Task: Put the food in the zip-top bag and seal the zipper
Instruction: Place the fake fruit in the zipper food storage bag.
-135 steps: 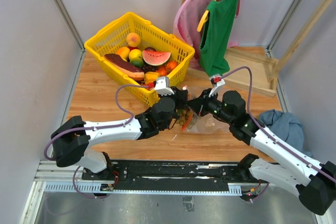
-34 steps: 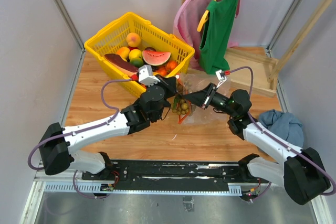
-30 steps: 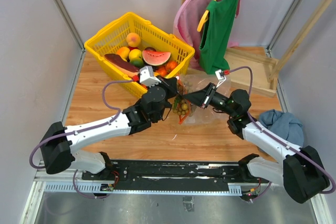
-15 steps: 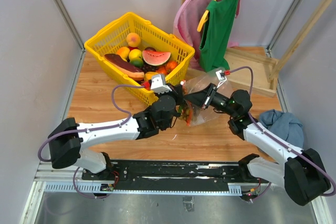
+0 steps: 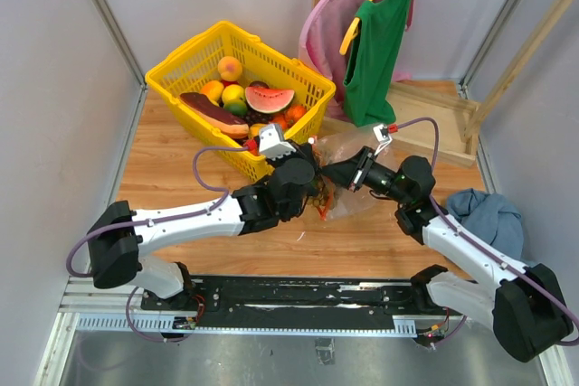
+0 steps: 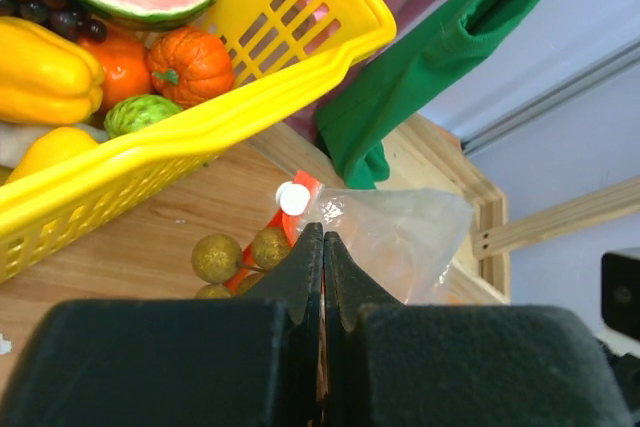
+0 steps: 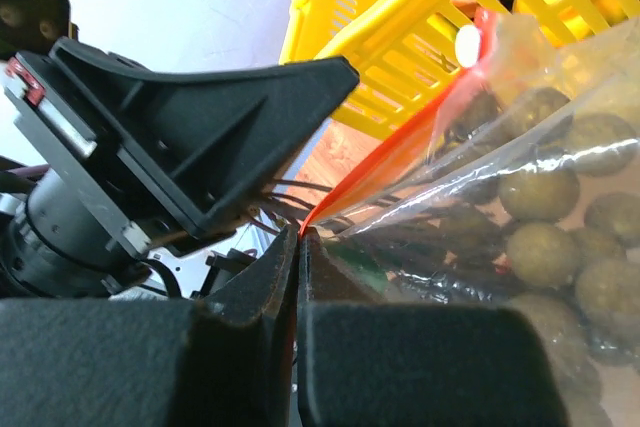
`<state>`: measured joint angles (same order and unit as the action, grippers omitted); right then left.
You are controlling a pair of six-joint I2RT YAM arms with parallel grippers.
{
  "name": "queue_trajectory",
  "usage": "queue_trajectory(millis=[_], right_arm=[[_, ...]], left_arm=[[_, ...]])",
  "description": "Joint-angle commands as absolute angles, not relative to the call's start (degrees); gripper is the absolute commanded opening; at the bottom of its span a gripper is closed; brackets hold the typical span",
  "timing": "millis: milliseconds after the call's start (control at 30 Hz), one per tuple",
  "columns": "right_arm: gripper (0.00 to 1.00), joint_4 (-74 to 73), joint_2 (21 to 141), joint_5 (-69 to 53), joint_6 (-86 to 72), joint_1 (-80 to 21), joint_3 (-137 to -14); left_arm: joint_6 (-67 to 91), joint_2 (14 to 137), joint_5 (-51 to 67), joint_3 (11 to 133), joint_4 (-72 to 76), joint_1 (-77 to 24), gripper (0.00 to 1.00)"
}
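The zip-top bag (image 5: 351, 198), clear and crinkly, is held up above the wood just in front of the basket, with the olive-brown grape bunch (image 7: 540, 192) inside it. The zipper (image 7: 400, 157) runs as an orange-red strip along its mouth, with a white slider (image 6: 293, 198) at one end. My left gripper (image 6: 323, 237) is shut beside the zipper, a thin orange line showing between its jaws. My right gripper (image 7: 300, 237) is shut on the zipper's middle, close to the left gripper (image 5: 316, 187). In the top view the right gripper (image 5: 328, 173) almost touches the left one.
The yellow mesh basket (image 5: 185, 62) stands behind the bag with a watermelon slice (image 5: 270, 98), peppers and other toy food. A green shirt (image 5: 378, 42) and a pink one hang on a wooden rack (image 5: 434, 124) at the back right. A blue cloth (image 5: 488, 214) lies far right.
My left gripper has risen a little and shifted slightly sideways. The bag has shifted with it. The left gripper has closed; the right one stayed shut.
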<state>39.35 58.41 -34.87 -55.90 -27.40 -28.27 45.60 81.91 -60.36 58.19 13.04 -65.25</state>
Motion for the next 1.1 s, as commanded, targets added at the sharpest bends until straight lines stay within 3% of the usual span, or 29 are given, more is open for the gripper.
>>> queue_trajectory(millis=[0,1067], right_arm=[[0.01,40.0,57.3,-34.8,-54.2,-28.4,-27.5],[0.01,37.9,57.6,-33.2,-51.9,-29.6,-27.8]], left_arm=[[55.6,81.0,-62.1,61.7,4.9,-63.4,0.00],[59.7,77.8,-58.0,53.7,5.0,-62.1,0.00]])
